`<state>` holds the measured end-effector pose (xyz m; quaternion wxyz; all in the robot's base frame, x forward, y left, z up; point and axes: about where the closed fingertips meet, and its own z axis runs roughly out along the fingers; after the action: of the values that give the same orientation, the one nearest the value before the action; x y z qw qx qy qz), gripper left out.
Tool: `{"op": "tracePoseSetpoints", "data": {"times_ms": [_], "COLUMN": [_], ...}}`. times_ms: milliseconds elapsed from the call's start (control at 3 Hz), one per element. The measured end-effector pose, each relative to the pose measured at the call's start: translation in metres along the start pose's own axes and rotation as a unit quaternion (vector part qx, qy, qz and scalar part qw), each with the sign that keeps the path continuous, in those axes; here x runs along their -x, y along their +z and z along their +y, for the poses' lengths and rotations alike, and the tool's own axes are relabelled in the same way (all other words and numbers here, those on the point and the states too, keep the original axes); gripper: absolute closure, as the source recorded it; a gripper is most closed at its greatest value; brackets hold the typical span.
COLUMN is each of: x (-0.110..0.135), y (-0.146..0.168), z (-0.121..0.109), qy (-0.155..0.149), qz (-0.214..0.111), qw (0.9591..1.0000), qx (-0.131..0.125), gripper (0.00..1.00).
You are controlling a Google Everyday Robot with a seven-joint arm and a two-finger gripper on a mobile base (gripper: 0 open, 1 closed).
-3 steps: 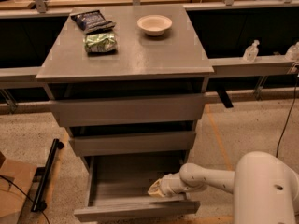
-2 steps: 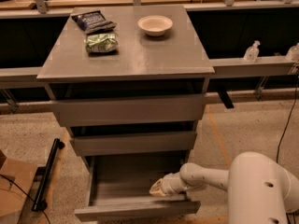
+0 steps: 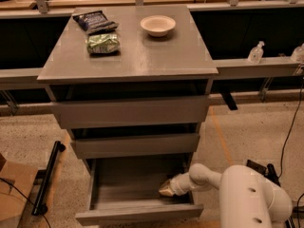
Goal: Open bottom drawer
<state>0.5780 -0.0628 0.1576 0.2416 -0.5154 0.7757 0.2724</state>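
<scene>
Surface: a grey three-drawer cabinet, its flat top (image 3: pixel 142 61) dull under warm light. Floor (image 3: pixel 247 127) is speckled tan terrazzo. Behind the cabinet a grey ledge (image 3: pixel 256 66) runs left and right against dark panels, and a clear pump bottle (image 3: pixel 255 52) stands on the ledge's right stretch. A black bar (image 3: pixel 47 177) lies on the floor to the left, beside a cardboard box (image 3: pixel 12 196). A black cable (image 3: pixel 290 122) hangs at the right edge.

Labels: a dark blue snack bag (image 3: pixel 95 19) lies at the back left of the top, with a green snack bag (image 3: pixel 103 42) just in front of it. I cannot read the print on either.

Containers: a white bowl (image 3: pixel 157 25) sits at the back centre-right, showing only plain white inside. The top drawer (image 3: pixel 130 112) and middle drawer (image 3: pixel 135 145) sit nearly flush. The bottom drawer (image 3: pixel 137 213) stands pulled well out toward me, a shallow grey box with its floor showing.

My gripper (image 3: pixel 166 189) is down inside the bottom drawer at the right side, low over the drawer floor and just behind the front panel. My white arm (image 3: pixel 256 198) reaches in from the lower right. Whether the gripper is open or closed I cannot tell.
</scene>
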Motion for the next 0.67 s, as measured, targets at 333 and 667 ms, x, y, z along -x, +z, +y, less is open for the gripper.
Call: {"op": "tracePoseSetpoints", "data": {"times_ms": [333, 667], "x": [-0.038, -0.071], "y": [0.006, 0.001], "z": [0.0, 0.029], "qy": [0.045, 0.1], "qz": [0.008, 0.006], "qw": [0.9989, 0.995], "qx": [0.001, -0.004], "gripper": [1.0, 1.0]}}
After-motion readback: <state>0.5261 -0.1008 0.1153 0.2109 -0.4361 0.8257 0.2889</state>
